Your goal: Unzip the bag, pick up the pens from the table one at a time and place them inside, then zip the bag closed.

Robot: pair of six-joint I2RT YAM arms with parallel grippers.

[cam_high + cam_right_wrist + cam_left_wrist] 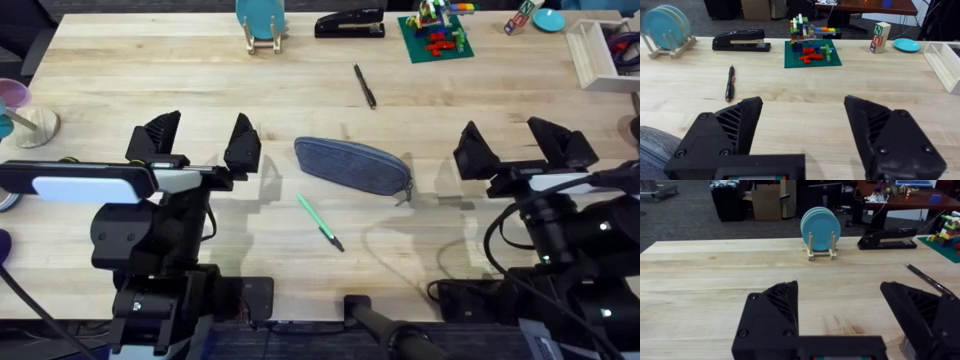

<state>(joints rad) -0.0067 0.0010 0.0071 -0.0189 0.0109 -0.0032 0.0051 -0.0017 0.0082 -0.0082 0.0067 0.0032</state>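
Bag: elongated blue-grey fabric pencil pouch (352, 167) lying at the centre of the overhead frame on the light plank-grained wooden table (150, 90), slanting down to the right; zipper looking closed, no orange lining showing.
Black pen: slim black pen (365, 86) with a red tip lying above the pouch in the upper middle of the overhead frame, well apart from it.
Green pen: slim light green pen with a dark tip (320, 222) lying just below the pouch, slanting down to the right.
Left gripper (198, 142): hovering at left centre of the overhead frame, fingers spread wide, holding nothing.
Right gripper (522, 147): hovering at right centre, likewise spread wide and empty.
Done: seemingly nothing yet.
Left: unzipping, putting in both pens one at a time, zipping closed.
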